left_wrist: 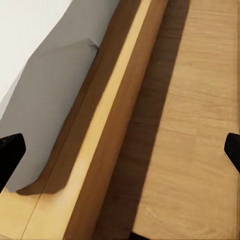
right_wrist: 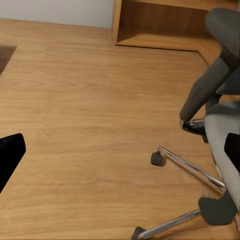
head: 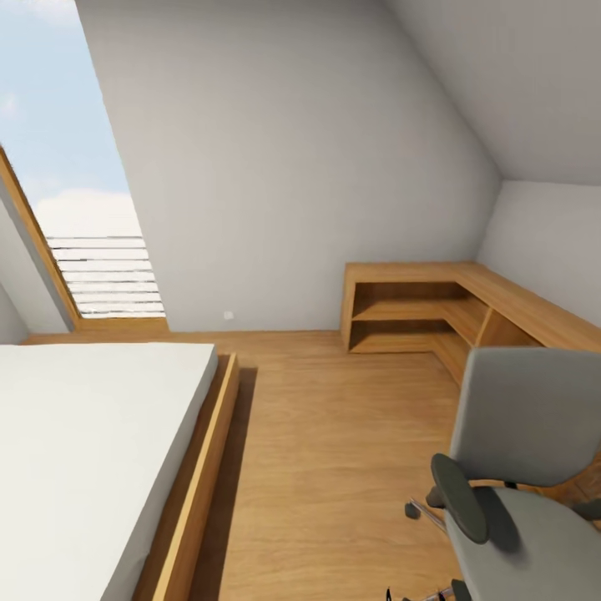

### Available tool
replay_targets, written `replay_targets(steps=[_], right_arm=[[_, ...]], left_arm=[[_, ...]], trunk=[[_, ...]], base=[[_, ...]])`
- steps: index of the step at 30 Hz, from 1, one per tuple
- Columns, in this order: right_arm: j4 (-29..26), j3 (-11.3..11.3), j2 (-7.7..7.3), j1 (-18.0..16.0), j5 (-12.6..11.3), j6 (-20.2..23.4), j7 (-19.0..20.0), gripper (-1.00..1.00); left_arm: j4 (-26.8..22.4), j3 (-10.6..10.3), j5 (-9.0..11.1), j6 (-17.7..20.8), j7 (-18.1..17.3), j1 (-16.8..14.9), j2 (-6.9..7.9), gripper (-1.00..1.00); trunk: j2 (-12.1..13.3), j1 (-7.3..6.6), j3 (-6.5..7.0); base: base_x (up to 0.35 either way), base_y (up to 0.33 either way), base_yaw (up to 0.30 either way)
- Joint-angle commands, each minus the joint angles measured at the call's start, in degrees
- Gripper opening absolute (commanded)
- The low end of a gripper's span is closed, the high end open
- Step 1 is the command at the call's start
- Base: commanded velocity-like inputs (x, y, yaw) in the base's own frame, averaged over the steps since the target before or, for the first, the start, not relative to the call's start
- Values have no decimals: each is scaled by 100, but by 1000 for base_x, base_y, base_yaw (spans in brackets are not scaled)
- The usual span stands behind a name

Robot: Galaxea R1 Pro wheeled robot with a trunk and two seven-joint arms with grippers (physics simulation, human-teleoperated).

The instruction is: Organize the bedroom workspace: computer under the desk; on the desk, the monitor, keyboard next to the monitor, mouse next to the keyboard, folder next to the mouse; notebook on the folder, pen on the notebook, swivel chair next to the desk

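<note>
The bedroom has sloped grey walls and a wood plank floor [head: 334, 467]. At the head view's lower right stands the swivel chair [head: 534, 417], with grey back and seat and a dark armrest [head: 459, 501]. The part of its seat that shows is bare. My right gripper [right_wrist: 121, 152] is open over the floor, with the swivel chair [right_wrist: 205, 90] and its chrome base [right_wrist: 195, 170] just beside it. My left gripper [left_wrist: 120, 152] hangs open above the bed's wooden frame [left_wrist: 105, 145] and nothing lies between its fingers. The desk, computer, monitor, keyboard, mouse, folder, notebook and pen are out of view.
A low bed [head: 92, 451] with a white mattress and a wooden frame [head: 196, 492] takes up the left. Low light-wood corner shelving [head: 434, 309] runs along the back right wall. A skylight [head: 75, 209] is at the upper left. Open floor lies between bed and chair.
</note>
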Motion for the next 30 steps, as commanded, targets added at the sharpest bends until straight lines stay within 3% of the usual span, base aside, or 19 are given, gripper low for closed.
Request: replay_targets(steps=[1, 15, 30], right_arm=[[-4, 48, 0, -3, -5, -2, -55, 100], [-4, 48, 0, -3, -5, -2, -52, 100], [-4, 48, 3, -3, -5, -2, -50, 100]], left_arm=[[1, -50, 29, -15, 33, -4, 0, 100], [3, -49, 29, -15, 33, -4, 0, 100], [1, -49, 29, -15, 25, -4, 0, 100]], trunk=[[-4, 4, -7], [-4, 4, -7], [-4, 4, -7]], base=[[305, -114, 0], [281, -90, 0], [39, -14, 154]])
